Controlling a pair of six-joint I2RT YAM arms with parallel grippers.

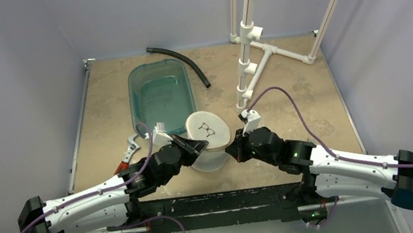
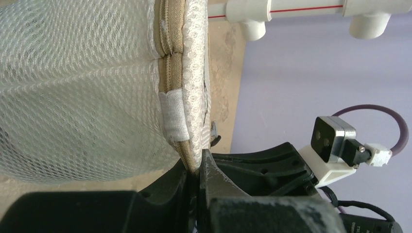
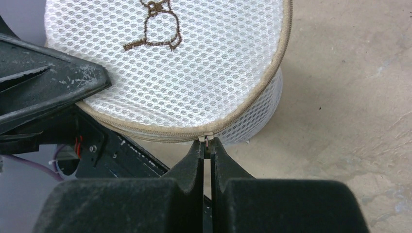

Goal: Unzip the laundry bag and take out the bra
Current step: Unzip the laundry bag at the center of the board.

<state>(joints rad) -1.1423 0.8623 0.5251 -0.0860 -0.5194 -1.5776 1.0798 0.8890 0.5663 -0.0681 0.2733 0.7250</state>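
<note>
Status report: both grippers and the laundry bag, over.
Left gripper shut on rim of white mesh drum-shaped laundry bag. Right gripper shut on small metal zipper pull. Zip looks closed, bra not visible. Nothing blocking.

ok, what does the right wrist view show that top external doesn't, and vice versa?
Right wrist only: the right end effector shut on the zipper pull, with the tan zip closed along the rim in view.
Top external only: the teal tub, the black hose and the white pipe frame behind the bag.
Both: the laundry bag with the bra outline on its top, and the left end effector clamped on its edge.
</note>
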